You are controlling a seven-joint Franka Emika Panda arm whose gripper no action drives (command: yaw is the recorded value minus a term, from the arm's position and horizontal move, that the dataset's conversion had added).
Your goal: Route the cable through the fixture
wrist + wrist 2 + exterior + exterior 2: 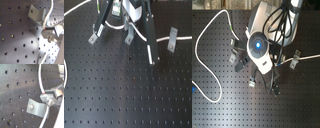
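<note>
Up close to the black bench [124, 95] full of little holes, the first exterior view shows the robot's jaws [128, 26] low among some small grey metal brackets. The cable [139, 34] is thin and white. It comes out from under the jaws and runs to the bracket [172, 39] near the first exterior view's right edge. Another bracket [94, 37] sits on the other side of the jaws. A white curve [66, 70] shows at the first exterior view's left edge.

Next, in the second exterior view, the robot arm [262, 42] covers the middle, with a blue light on it. The cable [207, 55] makes a big white loop on the bench [222, 112], well apart from the arm, toward the second exterior view's left. A short blue band [194, 90] sits on it by that edge. On the arm's other side, the white line goes through a grey bracket [295, 59] and off the second exterior view's right edge.

Then, in the first wrist view, the cable [49, 13] passes just beside a bent grey bracket [36, 13] and runs on past the jaws' metal fingertips [51, 31]. The jaws look narrow and pinched on the cable there.

Last, in the second wrist view, the cable [40, 81] curves past the fingertips [48, 97] and runs beside a grey bracket [36, 107] with a hole in it.
</note>
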